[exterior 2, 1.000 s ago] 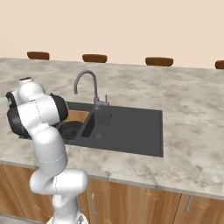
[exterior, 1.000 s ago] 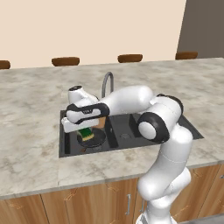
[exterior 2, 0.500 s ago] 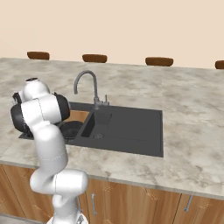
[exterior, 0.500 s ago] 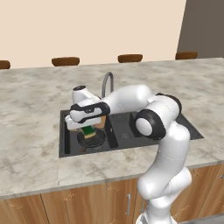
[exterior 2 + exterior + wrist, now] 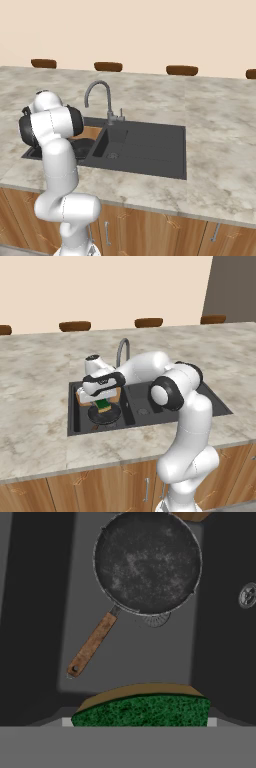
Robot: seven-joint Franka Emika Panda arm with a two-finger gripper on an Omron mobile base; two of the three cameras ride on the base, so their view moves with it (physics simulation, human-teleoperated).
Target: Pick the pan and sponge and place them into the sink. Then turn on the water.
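White arm [image 5: 150, 368] holds sponge [image 5: 142, 711] above pan [image 5: 147, 562] in sink [image 5: 75, 426].

The black round pan [image 5: 147, 562] is lying flat in the sink's [image 5: 150, 408] left basin, its brown handle angling away, while the green-topped sponge [image 5: 142, 710] is sitting above it.

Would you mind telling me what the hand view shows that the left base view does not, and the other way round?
Hand view: the pan's brown handle and a drain beneath its rim. Left base view: the faucet, the counter and the pincer above the sink. Both: the green sponge in the pincer over the pan, lying in the basin.
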